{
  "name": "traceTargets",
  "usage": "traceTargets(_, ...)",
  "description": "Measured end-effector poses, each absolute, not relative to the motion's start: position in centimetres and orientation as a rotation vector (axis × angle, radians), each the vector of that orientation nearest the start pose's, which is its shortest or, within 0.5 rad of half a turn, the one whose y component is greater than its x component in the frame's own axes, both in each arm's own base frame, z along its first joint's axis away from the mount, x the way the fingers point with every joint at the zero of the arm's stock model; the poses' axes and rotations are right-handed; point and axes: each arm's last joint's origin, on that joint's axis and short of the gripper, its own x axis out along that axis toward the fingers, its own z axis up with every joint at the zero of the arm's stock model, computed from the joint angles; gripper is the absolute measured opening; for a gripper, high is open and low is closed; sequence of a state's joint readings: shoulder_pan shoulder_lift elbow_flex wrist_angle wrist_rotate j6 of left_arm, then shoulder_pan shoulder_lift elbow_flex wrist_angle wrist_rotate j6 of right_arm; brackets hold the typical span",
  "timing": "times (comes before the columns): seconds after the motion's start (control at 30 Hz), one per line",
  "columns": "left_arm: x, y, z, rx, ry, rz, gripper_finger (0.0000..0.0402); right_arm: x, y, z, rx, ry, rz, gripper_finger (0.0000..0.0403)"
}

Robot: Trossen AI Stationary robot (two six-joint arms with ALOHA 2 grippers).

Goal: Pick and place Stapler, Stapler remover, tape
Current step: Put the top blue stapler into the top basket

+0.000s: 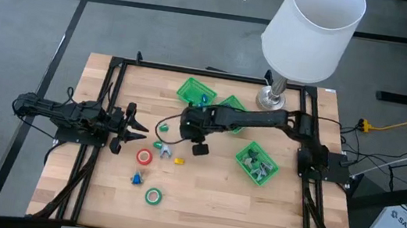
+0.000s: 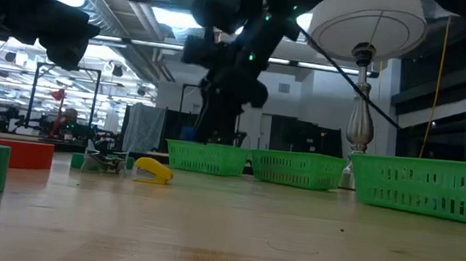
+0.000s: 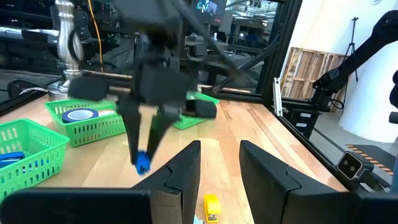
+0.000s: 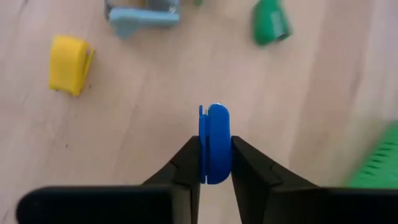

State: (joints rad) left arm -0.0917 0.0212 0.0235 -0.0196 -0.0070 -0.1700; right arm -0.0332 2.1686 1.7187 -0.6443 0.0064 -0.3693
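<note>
Overhead, the right end effector hangs above mid-tabletop, between the loose items and the green trays, while the left end effector waits at the left edge, fingers spread. Seen from the right wrist, its fingers pinch a small blue stapler edge-on, lifted clear of the wood, probably for carrying to a tray; a yellow stapler lies below.

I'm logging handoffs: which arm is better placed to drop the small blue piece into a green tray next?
Right. The right tool is shut on the small blue piece, raised above the table near the green trays. The left tool waits open at the table's left side, holding nothing.
</note>
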Motion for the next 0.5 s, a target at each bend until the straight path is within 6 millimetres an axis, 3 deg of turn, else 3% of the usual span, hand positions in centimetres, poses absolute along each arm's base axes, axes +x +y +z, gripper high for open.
traceTargets(0.33,9.7,-0.9,16.8,-0.169,0.025,-0.083,0.0107,45.1,-4.3,23.2,-0.253,0.937,0.057,0.0086)
traceTargets(0.5,9.7,-0.9,16.8,-0.169,0.024,-0.083,0.0107,44.4,-7.0,24.2,-0.212,0.933,-0.007,0.0073)
